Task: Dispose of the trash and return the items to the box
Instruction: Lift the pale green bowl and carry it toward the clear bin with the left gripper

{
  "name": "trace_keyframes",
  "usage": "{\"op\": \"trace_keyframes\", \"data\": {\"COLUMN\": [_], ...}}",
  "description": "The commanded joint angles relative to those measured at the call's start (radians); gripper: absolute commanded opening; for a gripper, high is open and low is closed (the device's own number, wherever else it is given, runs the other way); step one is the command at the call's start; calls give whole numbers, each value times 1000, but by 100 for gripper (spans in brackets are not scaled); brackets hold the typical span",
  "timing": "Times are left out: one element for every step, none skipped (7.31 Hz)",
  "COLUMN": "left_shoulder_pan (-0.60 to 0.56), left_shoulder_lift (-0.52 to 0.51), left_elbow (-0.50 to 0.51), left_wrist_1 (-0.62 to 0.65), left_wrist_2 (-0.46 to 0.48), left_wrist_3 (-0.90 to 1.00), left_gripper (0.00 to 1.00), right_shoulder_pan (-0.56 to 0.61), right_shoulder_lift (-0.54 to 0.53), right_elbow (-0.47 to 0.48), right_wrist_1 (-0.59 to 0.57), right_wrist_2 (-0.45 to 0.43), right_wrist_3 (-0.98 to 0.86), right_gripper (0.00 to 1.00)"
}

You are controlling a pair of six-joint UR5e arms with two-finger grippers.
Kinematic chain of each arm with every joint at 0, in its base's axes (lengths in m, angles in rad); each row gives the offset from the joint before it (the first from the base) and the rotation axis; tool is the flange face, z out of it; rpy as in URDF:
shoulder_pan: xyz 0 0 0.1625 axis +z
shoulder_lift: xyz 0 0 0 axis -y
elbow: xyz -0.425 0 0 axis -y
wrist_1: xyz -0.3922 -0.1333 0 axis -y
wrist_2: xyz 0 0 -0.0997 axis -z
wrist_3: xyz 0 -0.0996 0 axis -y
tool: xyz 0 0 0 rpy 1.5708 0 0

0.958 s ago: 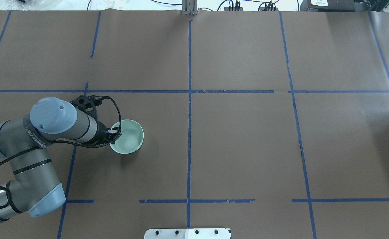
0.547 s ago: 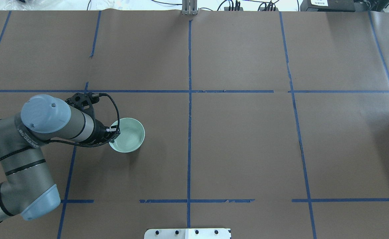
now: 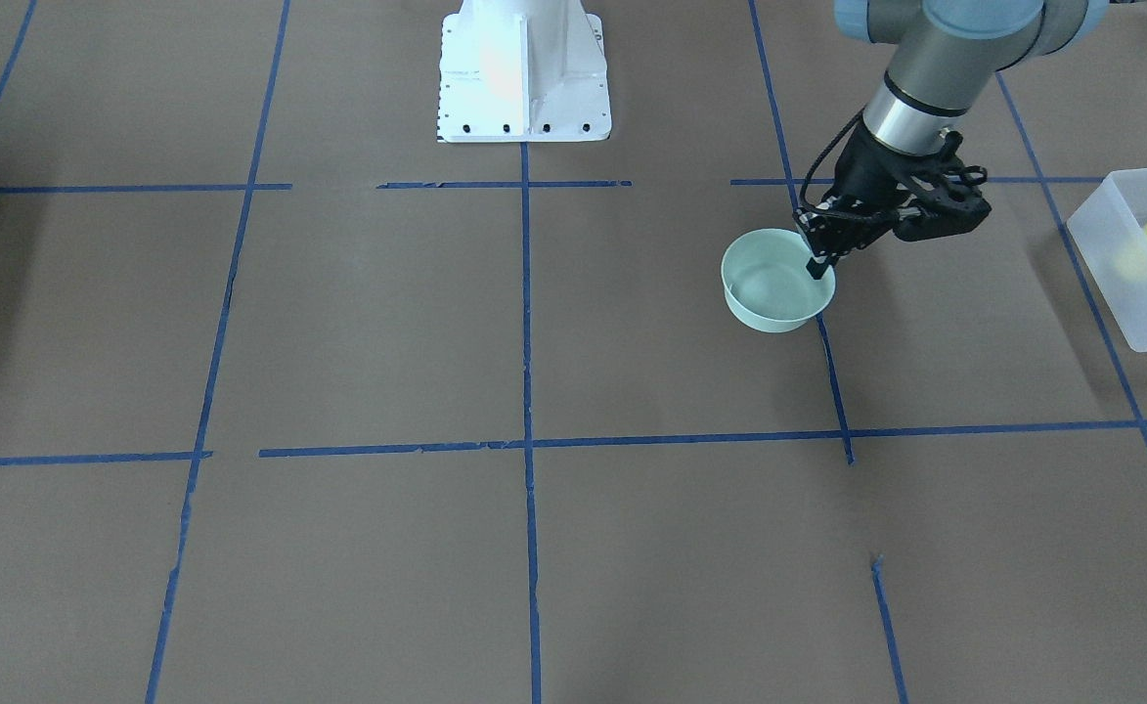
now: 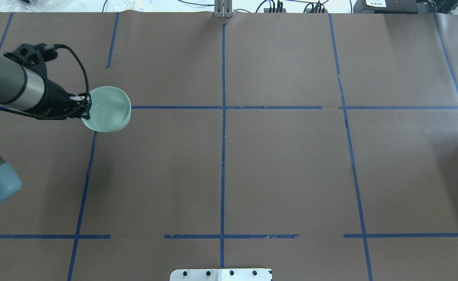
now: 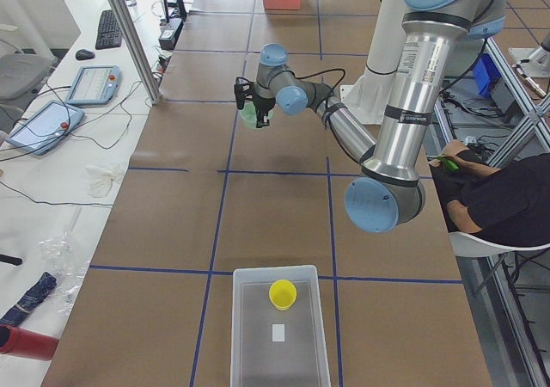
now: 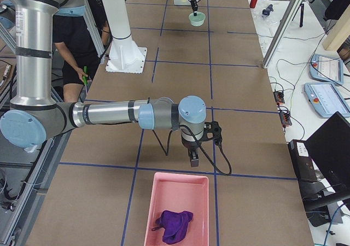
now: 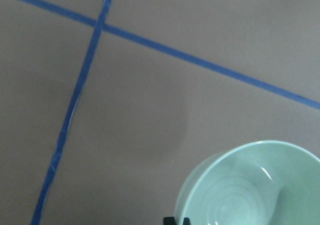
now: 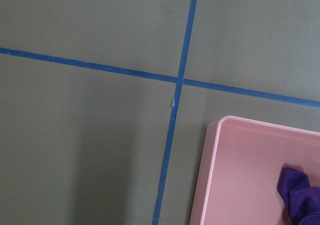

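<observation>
1. The left gripper (image 4: pixel 85 106) is pinched tight on the rim of the pale green bowl (image 4: pixel 109 111). One finger is inside the bowl and one is outside.
2. The bowl hangs in the air with its open side up. It is over the left half of the bench (image 4: pixel 283 168), away from every edge. Its shadow lies on the brown paper below.
3. The box (image 5: pixel 296 361) sits by the left end edge of the bench, well apart from the bowl.
4. The yellow cup (image 5: pixel 283 293) is inside the box. A small white scrap (image 5: pixel 278 333) lies flat near it.
5. The right gripper (image 6: pixel 193 157) points down near the right end edge, just beside a pink tray (image 6: pixel 180 175). I cannot tell if its fingers are apart or together.
6. A purple cloth (image 6: pixel 174 223) lies in the pink tray.
</observation>
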Motion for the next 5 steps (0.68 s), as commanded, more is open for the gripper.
{"op": "trace_keyframes", "data": {"left_shoulder_pan": [-170,-207,-277,-380,-464], "left_shoulder_lift": [27,56,62,64,67], "left_elbow": [2,16,63,129,187], "left_wrist_1": [78,79,79,79,79], "left_wrist_2": [-38,-40,-81,-141,-161], "left_wrist_3": [277,375,491,657,775], "left_gripper": [0,0,0,0,0], "right_shoulder_pan": [-3,-5,-5,-5,-5], "right_shoulder_lift": [-9,5,11,42,62], "right_elbow": [-20,-26,-35,-49,-78], "right_wrist_1": [66,65,65,57,57], "right_wrist_2": [4,6,12,40,66], "right_wrist_3": [24,82,90,96,96], "right_gripper": [100,100,100,100,100]}}
